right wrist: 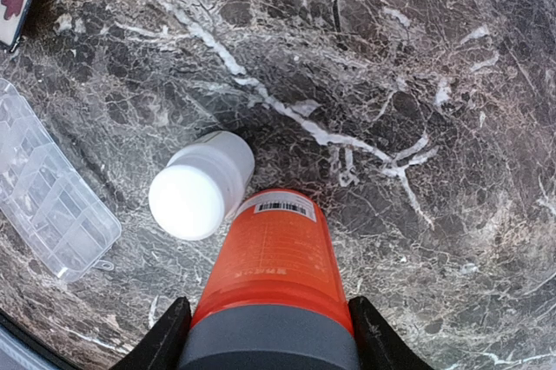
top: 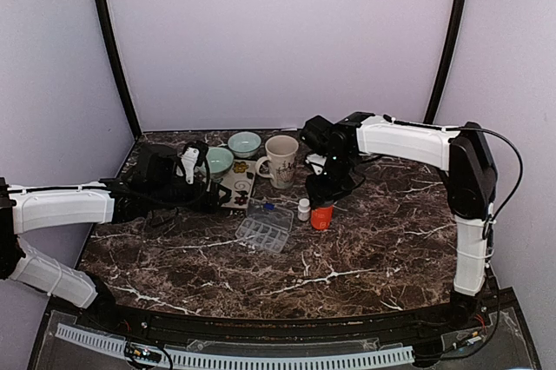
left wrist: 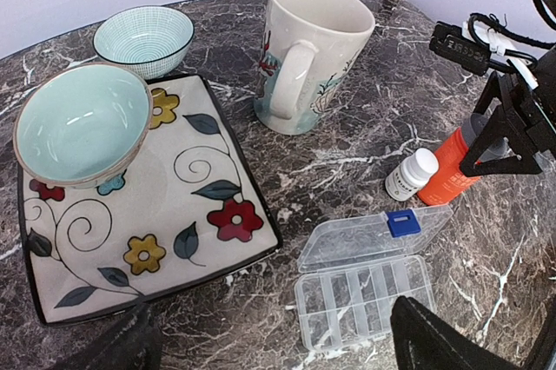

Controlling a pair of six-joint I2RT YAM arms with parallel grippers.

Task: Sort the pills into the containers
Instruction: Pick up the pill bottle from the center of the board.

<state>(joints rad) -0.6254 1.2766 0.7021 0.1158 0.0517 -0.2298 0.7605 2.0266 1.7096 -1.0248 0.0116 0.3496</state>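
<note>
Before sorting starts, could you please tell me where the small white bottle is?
In the top view, the small white bottle stands near the centre, just left of the orange bottle and right of the clear pill box.

Gripper (right wrist: 271, 340) flanks orange btl (right wrist: 274, 257).

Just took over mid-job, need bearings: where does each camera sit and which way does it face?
Top external: above and behind the bases, looking down over the table; both arms show.
Left wrist: low, facing across plate, mug and organizer; left gripper at the bottom edge.
Right wrist: straight down on the orange bottle, right gripper flanking its cap.
Shared: orange bottle, white bottle and organizer appear in all three.
</note>
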